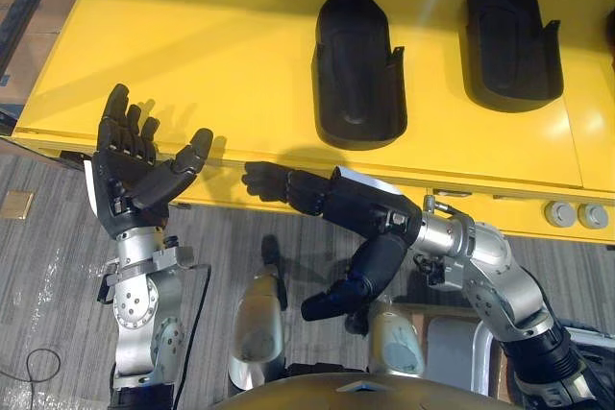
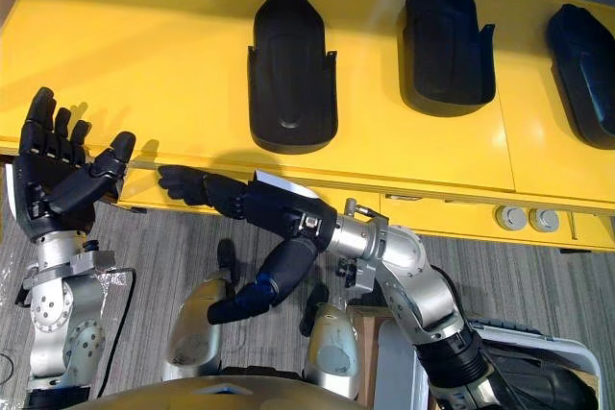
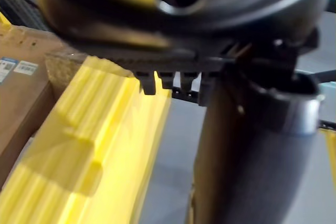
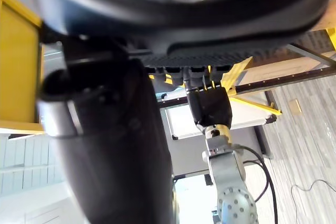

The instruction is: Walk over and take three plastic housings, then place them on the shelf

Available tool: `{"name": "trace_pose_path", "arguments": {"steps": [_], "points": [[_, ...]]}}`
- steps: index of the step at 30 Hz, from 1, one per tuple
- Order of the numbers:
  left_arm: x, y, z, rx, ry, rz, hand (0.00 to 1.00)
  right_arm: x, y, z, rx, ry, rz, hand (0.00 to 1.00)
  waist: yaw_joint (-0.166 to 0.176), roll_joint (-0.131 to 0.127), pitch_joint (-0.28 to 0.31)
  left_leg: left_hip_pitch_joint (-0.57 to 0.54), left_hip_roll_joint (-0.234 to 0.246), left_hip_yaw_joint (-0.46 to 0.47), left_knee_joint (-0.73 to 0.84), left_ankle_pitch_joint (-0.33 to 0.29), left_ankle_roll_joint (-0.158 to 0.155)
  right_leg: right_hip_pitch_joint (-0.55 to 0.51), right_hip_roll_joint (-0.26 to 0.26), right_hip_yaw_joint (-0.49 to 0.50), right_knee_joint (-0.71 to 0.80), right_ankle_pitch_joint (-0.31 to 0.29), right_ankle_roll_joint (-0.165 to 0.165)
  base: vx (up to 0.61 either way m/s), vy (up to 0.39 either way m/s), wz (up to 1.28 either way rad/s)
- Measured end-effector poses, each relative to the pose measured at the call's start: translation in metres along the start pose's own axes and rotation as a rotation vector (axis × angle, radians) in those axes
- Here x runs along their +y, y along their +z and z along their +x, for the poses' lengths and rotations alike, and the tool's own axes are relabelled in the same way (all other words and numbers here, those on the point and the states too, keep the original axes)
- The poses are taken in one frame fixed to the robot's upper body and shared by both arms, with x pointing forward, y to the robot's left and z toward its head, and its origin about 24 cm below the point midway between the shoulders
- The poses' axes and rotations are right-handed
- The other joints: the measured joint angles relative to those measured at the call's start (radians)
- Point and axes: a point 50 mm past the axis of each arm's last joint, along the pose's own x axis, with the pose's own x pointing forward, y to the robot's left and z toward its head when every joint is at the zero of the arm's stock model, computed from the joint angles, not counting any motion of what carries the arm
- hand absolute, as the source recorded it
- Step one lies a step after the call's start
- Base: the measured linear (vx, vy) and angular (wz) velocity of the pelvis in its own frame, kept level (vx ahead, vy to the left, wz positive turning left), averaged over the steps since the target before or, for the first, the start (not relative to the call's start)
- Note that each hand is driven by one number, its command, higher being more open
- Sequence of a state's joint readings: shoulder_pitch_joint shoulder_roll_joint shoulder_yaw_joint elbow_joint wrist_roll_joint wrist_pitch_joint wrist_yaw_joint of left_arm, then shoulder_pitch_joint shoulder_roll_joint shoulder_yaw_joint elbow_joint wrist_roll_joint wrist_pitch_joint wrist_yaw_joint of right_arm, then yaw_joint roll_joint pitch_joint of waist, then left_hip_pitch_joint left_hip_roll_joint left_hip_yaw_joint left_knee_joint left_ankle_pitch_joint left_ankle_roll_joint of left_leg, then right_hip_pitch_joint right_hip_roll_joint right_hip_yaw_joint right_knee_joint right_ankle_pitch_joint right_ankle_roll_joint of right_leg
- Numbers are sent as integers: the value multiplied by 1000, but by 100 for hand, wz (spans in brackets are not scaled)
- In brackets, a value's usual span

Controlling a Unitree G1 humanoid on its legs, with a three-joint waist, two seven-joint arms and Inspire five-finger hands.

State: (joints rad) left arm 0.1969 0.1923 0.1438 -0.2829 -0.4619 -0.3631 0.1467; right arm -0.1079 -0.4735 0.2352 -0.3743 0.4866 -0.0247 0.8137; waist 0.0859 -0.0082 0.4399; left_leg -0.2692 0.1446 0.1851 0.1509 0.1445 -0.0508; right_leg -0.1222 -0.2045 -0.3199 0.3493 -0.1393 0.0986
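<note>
Three housings [image 2: 447, 40] flat on yellow table [image 2: 144, 55], long axes 12-to-6; nearest housing [image 2: 293, 69] at 1 o'clock off right hand [image 2: 279, 208], farther from left hand [image 2: 48, 180]; both empty, fingers loose.

The third housing [image 2: 586, 74] is cut off by the view's right edge, and two grey discs [image 2: 511, 218] are too small to identify.

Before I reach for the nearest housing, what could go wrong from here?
1. The right hand is held much higher than the front edge of the yellow surface; lowering it could catch that edge.
2. It stretches across toward the open left hand; the two could collide.
</note>
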Motion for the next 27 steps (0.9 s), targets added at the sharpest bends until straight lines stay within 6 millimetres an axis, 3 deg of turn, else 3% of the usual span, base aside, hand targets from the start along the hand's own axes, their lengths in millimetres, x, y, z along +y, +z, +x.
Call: {"name": "trace_pose_path", "arguments": {"steps": [9,16,27], "points": [[0,2,1,-20,5,-4,100,-35,8,-3,-20,-271,-199,100,-4,17,24,-1,-9,-2,-25,12,-6,-32,-8,1,41,-27,-5,0,0,0],[-1,1,-1,-27,16,-20,100,-57,14,-5,-72,-397,-237,100,-6,20,28,-1,-17,-15,-25,17,0,-37,-20,-7,73,-53,-7,21,-21,5],[0,2,0,-37,22,-25,100,-66,26,4,-127,-354,-270,100,-8,41,51,0,-20,-32,-16,13,0,-28,-25,-30,90,-68,-8,6,-14,3]]}}
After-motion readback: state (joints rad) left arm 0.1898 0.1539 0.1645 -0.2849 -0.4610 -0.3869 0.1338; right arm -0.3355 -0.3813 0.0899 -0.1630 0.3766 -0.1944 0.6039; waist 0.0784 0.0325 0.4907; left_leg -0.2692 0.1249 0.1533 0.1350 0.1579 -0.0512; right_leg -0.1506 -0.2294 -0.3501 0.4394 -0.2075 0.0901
